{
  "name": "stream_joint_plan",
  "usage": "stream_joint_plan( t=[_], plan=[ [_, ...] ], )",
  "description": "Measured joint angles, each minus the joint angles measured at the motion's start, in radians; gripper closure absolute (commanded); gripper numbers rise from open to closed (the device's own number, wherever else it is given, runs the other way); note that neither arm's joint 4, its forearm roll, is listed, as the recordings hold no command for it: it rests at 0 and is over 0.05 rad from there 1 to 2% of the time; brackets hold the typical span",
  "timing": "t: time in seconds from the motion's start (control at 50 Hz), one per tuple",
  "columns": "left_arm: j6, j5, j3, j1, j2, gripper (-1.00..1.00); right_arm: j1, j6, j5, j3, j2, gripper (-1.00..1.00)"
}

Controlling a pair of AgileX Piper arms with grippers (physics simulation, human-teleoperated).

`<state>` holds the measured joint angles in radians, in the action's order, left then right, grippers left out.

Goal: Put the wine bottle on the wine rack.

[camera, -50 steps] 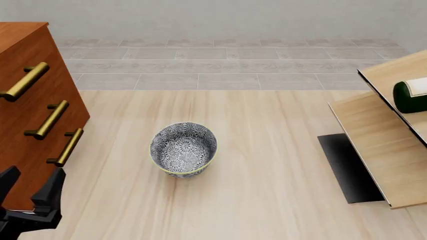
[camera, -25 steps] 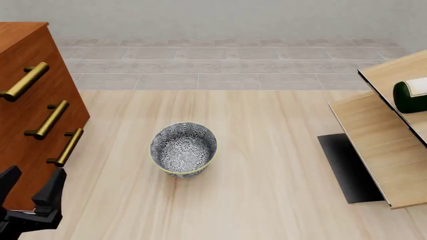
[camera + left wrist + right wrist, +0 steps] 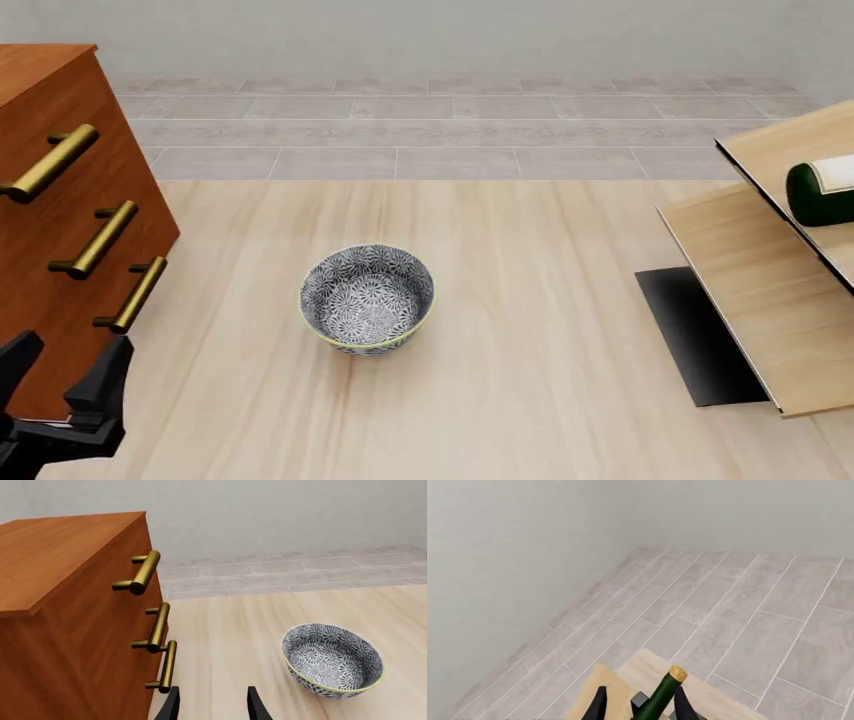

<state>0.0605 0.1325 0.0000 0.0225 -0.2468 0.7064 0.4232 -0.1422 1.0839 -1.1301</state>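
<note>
Right gripper (image 3: 635, 707) jaws straddle the wine bottle (image 3: 662, 696) neck, grip unclear; release only once it's seated on the wine rack (image 3: 761, 290).

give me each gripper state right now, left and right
left gripper: open, holding nothing.
right gripper: wine bottle sits between its fingers; cannot tell whether it is clamped.

Bowl (image 3: 332, 660) near cabinet (image 3: 73, 625); tool (image 3: 213, 705) parted.

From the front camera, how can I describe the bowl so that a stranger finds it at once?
Look at the light wooden table, between the reddish-brown drawer cabinet on the left and the wine rack on the right. The bowl stands alone near the middle. It is the only round thing, grey-patterned with a yellowish rim.
</note>
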Motion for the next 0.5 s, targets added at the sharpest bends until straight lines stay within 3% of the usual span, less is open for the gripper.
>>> stream_joint_plan(
  t=[0.5],
  plan=[
    [0.012, 0.013, 0.0, -0.001, 0.0, -1.0, -0.044, -0.047, -0.034, -0.047, 0.116, -1.0]
  ],
)
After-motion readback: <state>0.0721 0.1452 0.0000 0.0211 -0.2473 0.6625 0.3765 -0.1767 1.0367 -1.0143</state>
